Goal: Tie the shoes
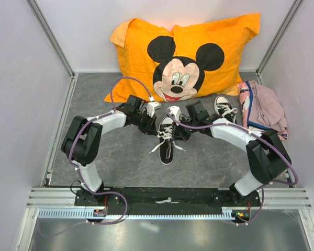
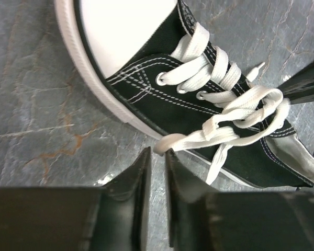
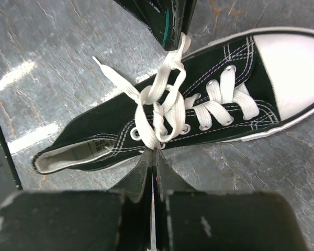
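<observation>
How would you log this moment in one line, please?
sneaker: being tied | left end effector: slightly open beside lace | right end effector: shut on lace

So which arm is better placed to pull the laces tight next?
Right, likely: the right gripper is shut on a lace; the left gripper stands slightly open, lace only at its tips.

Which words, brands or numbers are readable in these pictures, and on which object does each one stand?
No text can be read.
Printed label inside the sneaker: too blurred to read.
Orange pillow: only a cartoon mouse face, no words.
</observation>
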Available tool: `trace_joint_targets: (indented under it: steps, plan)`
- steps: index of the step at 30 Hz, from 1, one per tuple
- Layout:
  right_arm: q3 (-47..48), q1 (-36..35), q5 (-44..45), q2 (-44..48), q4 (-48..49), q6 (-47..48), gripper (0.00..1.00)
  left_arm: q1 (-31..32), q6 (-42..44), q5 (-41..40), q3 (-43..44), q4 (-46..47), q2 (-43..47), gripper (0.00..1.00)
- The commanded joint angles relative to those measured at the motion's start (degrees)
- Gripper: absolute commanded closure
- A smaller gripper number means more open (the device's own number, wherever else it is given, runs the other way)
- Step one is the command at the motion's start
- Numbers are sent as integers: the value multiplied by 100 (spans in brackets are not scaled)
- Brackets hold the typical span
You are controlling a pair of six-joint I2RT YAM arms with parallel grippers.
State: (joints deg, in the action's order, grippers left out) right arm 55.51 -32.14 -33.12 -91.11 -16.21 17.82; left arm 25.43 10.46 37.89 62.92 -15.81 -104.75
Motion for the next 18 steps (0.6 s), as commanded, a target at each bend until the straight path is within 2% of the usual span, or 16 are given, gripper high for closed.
trace_joint_targets:
  steps: [1, 4, 11, 15, 18]
  plan:
    - [-31, 15, -142, 418, 65, -156, 100, -152, -220, 254, -174, 351, 525, 66]
    - [-49, 58, -150, 489, 56, -288, 100, -240, -299, 272, -376, 500, 770, 57]
    - [48, 68, -264, 533, 65, -683, 100, -468, -386, 403, -1402, 1264, 1727, 50]
    - [74, 67, -387, 498, 144, -1043, 100, -487, -387, 675, -2133, 2509, 2527, 39]
    - [57, 68, -449, 472, 302, -1351, 100, -390, -360, 720, -2310, 2715, 2687, 36]
